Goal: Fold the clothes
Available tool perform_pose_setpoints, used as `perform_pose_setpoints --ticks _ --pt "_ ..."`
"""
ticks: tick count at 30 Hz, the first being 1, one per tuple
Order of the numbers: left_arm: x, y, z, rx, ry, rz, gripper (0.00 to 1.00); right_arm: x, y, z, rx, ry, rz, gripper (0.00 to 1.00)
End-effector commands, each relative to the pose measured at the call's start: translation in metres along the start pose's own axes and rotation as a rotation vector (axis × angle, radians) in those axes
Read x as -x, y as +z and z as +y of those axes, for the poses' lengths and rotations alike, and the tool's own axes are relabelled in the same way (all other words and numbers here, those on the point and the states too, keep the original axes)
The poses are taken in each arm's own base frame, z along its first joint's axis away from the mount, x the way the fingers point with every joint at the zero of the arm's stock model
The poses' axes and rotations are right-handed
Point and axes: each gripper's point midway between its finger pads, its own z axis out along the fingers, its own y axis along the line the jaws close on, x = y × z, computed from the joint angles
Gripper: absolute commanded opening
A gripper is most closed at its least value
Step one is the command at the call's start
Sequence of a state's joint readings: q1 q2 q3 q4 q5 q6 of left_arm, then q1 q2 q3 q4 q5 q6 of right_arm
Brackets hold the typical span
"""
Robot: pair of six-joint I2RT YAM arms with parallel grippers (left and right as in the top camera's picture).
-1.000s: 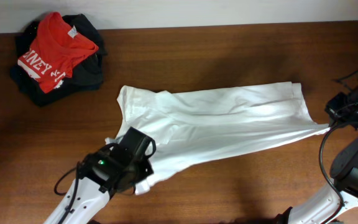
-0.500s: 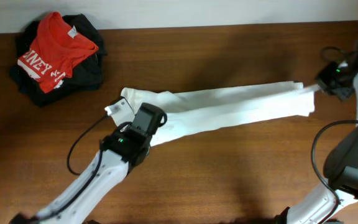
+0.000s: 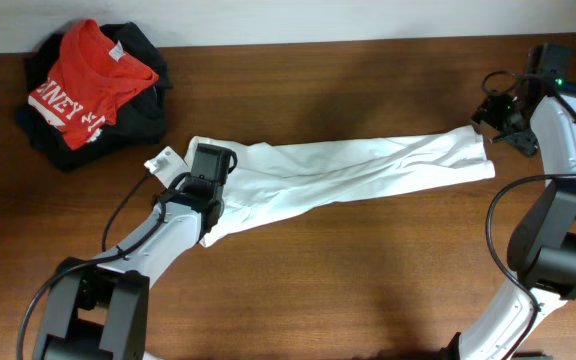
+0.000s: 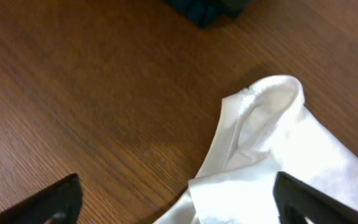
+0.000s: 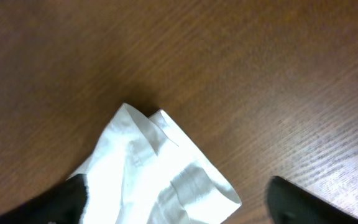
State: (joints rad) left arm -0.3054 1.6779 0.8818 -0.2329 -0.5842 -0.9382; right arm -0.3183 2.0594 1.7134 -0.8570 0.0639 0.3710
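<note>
The clothes, a white T-shirt (image 3: 348, 175), lie folded into a long narrow strip across the middle of the table. My left gripper (image 3: 200, 160) hovers over the strip's left end, its jaws wide open. In the left wrist view the shirt's (image 4: 272, 143) corner lies flat below the left gripper (image 4: 176, 205), gripped by neither finger. At the strip's right end my right gripper (image 3: 495, 118) is open too. The right wrist view shows the shirt's (image 5: 160, 174) folded corner resting loose on the wood under the right gripper (image 5: 185, 205). No print shows.
A red T-shirt (image 3: 88, 80) with white lettering lies on a heap of dark garments (image 3: 138, 115) at the far left corner. An edge of that dark heap (image 4: 210, 9) shows at the top of the left wrist view. Brown wooden table (image 3: 368, 280) all round.
Both grippers have gone from shut to open and let go of the shirt. They carried its near edge away from the front first, narrowing the shirt into a strip.
</note>
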Motion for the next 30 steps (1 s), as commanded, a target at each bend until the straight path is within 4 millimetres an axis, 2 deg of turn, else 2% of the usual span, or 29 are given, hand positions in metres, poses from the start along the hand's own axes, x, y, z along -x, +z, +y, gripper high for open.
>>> perform_pose_setpoints --ticks 1,4,5,6,7,9,10,11,14,18,19,20,22,23,25,30 --pt "0.013 -0.011 -0.017 -0.067 0.193 -0.006 0.99 0.010 -0.014 -0.007 -0.028 -0.014 -0.011 0.99" --pt "0.005 -0.050 -0.043 -0.264 0.215 0.158 0.99 0.011 -0.029 -0.001 0.002 -0.048 0.011 0.99" --pt "-0.004 -0.065 -0.052 -0.352 0.213 0.230 0.99 0.005 -0.030 0.014 0.092 -0.119 0.043 0.99" --pt "-0.013 -0.072 -0.060 -0.410 0.218 0.283 0.94 -0.003 -0.031 0.026 0.166 -0.172 0.075 0.99" --pt "-0.030 -0.078 -0.066 -0.467 0.229 0.369 0.79 -0.013 -0.032 0.037 0.231 -0.214 0.113 0.86" --pt "-0.046 -0.075 -0.068 -0.496 0.279 0.431 0.64 -0.025 -0.029 0.043 0.256 -0.247 0.152 0.47" --pt "-0.054 -0.068 -0.066 -0.480 0.295 0.451 0.58 -0.033 -0.026 0.046 0.254 -0.269 0.170 0.35" --pt "-0.066 -0.058 -0.063 -0.454 0.305 0.483 0.42 -0.043 -0.021 0.049 0.251 -0.281 0.196 0.28" --pt "-0.098 -0.032 -0.050 -0.374 0.335 0.572 0.21 -0.062 -0.010 0.051 0.241 -0.298 0.240 0.20" --pt "-0.116 -0.011 -0.034 -0.303 0.354 0.619 0.20 -0.080 0.001 0.044 0.227 -0.294 0.291 0.21" --pt "-0.116 -0.006 -0.027 -0.276 0.351 0.625 0.20 -0.084 0.003 0.044 0.225 -0.295 0.302 0.25" --pt "-0.113 0.001 -0.012 -0.216 0.343 0.632 0.20 -0.090 0.005 0.042 0.220 -0.295 0.321 0.32" --pt "-0.099 0.012 0.037 -0.027 0.310 0.643 0.13 -0.100 0.008 0.041 0.215 -0.300 0.346 0.65" --pt "-0.096 0.014 0.053 0.038 0.291 0.648 0.11 -0.101 0.007 0.041 0.214 -0.302 0.351 0.70" --pt "-0.084 0.015 0.100 0.204 0.233 0.680 0.10 -0.109 0.005 0.045 0.211 -0.316 0.375 0.75" --pt "-0.069 0.018 0.136 0.287 0.136 0.713 0.09 -0.128 -0.001 0.063 0.214 -0.376 0.409 0.77"
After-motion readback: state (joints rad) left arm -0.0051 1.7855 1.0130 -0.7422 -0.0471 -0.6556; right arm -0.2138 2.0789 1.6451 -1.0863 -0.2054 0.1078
